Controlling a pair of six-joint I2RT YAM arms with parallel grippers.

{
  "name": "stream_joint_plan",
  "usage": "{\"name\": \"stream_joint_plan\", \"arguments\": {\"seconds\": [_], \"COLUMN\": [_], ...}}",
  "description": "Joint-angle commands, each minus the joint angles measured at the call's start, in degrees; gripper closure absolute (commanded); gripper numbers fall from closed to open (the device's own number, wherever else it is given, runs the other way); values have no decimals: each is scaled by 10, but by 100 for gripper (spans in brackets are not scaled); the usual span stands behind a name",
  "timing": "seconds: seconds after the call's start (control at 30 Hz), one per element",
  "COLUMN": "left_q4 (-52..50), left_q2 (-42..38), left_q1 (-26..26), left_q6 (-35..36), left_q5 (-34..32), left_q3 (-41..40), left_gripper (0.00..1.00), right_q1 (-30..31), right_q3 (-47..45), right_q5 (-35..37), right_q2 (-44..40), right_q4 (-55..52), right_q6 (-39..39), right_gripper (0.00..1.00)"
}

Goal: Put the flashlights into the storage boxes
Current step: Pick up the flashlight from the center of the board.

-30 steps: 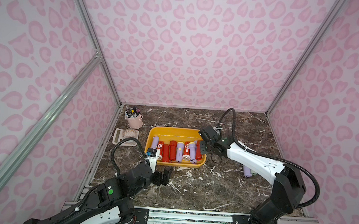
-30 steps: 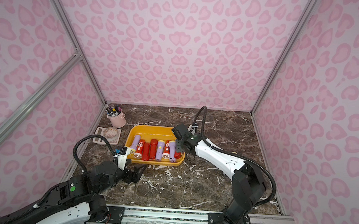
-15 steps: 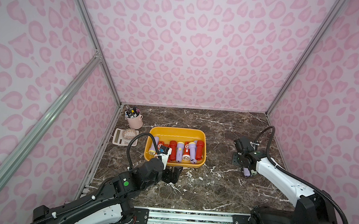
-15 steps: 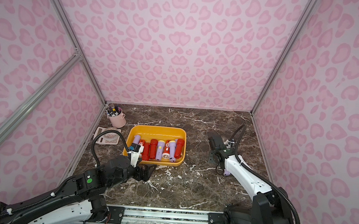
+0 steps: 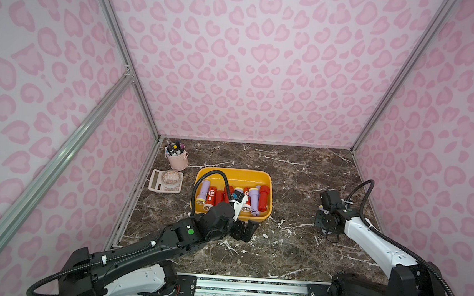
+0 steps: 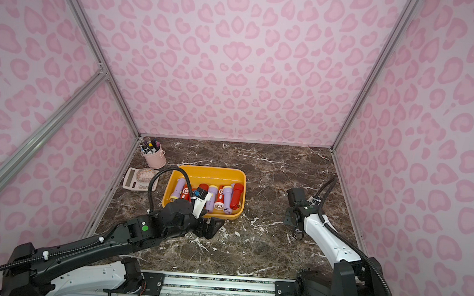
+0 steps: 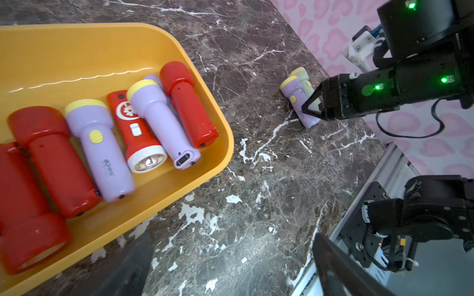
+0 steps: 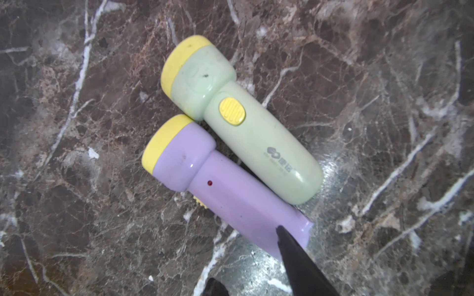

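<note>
The right gripper [image 8: 245, 254] has swung away from the yellow tray [image 5: 234, 171], where a red flashlight [image 5: 263, 198] is now lying at the end of the row. It is hovering low over the tail of a lilac flashlight [image 8: 230, 189], its claw partly parted and gripping nothing. That flashlight is resting on the marble beside a pale green flashlight [image 8: 251, 133], the two touching, well apart from the tray. The left gripper [image 5: 245, 229], wide and empty, has moved to the right and is waiting just beside the tray's near wall. Two flashlights probably remain to be put away.
</note>
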Motion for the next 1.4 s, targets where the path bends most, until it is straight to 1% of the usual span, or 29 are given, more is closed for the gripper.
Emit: {"name": "stream_joint_plan", "arguments": {"seconds": [0.0,0.2,0.47,0.73,0.87,1.03,1.37], "left_q4": [53,62,61,54,52,48,43], "left_q2": [28,86,118,117,112,105,80], "left_q1": [-5,-7,-8,-8,-7,-7,-7], "left_q6": [19,38,46,52,54,54,53], "left_q5": [32,52,60,53,47,44,36], "left_q3": [26,73,93,92,88,82,69], "left_gripper": [1,1,1,1,1,1,0], "right_q1": [-9,-25,-32,-32,-29,-22,-10], "right_q3": [-5,-1,19,33,28,26,29], "right_q5": [1,-25,-43,-56,-76,-80,-64], "right_q2": [12,37,71,102,110,124,124], "right_q4": [15,32,36,36,46,51,43], "right_q6": [-10,-18,-36,-42,-36,-30,-23], "right_gripper": [47,47,47,48,49,49,60]}}
